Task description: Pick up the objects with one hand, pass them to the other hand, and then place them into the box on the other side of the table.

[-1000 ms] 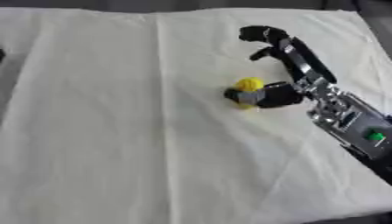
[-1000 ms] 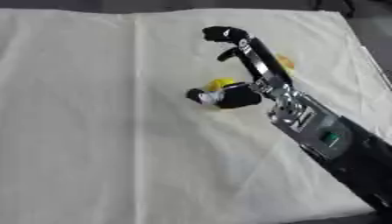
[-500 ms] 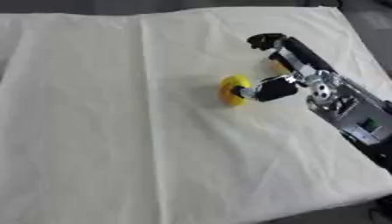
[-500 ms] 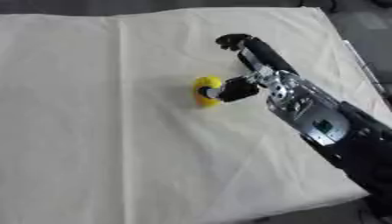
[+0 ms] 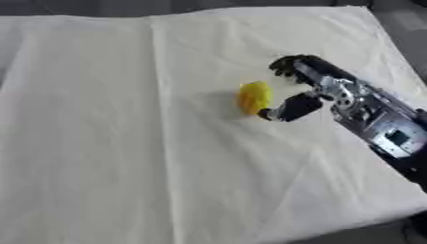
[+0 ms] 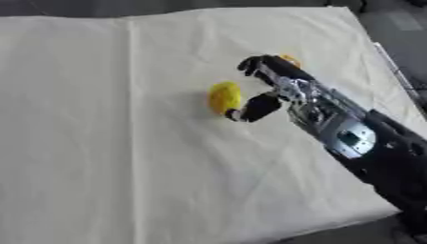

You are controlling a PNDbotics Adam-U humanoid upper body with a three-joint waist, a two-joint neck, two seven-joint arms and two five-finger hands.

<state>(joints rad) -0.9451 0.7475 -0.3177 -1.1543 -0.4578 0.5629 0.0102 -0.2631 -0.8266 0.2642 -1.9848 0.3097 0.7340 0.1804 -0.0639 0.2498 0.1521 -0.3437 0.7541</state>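
A yellow rounded object (image 5: 253,97) lies on the white cloth (image 5: 116,143) a little right of centre. My right hand (image 5: 346,97) reaches in from the lower right. Its thumb (image 5: 288,108) touches the object's lower right side. Its fingers (image 5: 292,66) arch above and to the right of the object, tips bent, apart from it. A small orange thing (image 6: 289,59) peeks out behind the fingers in the right eye view; its shape is hidden. No box shows in either view, and neither does my left hand.
The cloth covers the whole table, with creases running across it. Its right edge (image 5: 392,43) and the near right corner (image 5: 409,209) drop to a dark floor. The left half of the cloth is bare.
The whole view has shifted, so the camera has moved. My right hand's fingers have come down closer to the yellow object, while the thumb has moved from over it to its lower right side.
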